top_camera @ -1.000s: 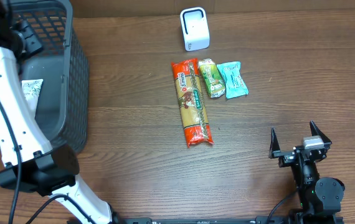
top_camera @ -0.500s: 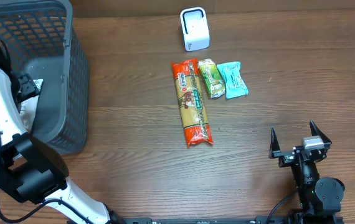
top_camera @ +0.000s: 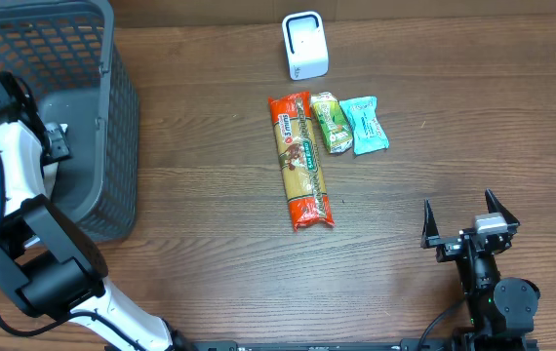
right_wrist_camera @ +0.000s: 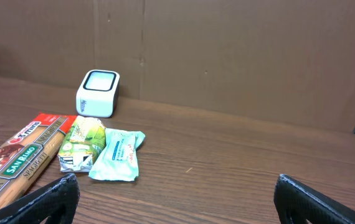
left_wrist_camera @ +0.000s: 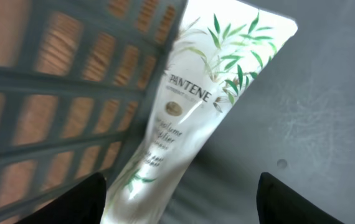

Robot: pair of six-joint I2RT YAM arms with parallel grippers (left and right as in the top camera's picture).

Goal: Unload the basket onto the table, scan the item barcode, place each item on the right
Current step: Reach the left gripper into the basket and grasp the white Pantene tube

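Left gripper (left_wrist_camera: 180,208): I have it down inside the grey plastic mesh basket (top_camera: 112,117) at the far-left corner of the brown wooden table (top_camera: 210,244). Its fingers (left_wrist_camera: 87,199) stand apart and clamp on nothing.

Task item: the white Pantene tube printed with green leaves (left_wrist_camera: 193,99) lies on the basket floor, one long side against the mesh wall. Its lower end is well clear of one of my left fingers. I cannot tell whether it touches the other.

Scanner: the small white box scanner (top_camera: 305,45) stands upright at the table's far edge, well apart from the basket.

Other packets: the long orange-red spaghetti packet (top_camera: 300,161), the small green packet (top_camera: 332,122) and the pale teal packet (top_camera: 364,125) lie side by side just in front of the scanner, green in the middle.

Right gripper (top_camera: 457,203): it sits at the near right of the table, well apart from the packets. Its fingers (right_wrist_camera: 53,196) are spread wide with nothing between them.
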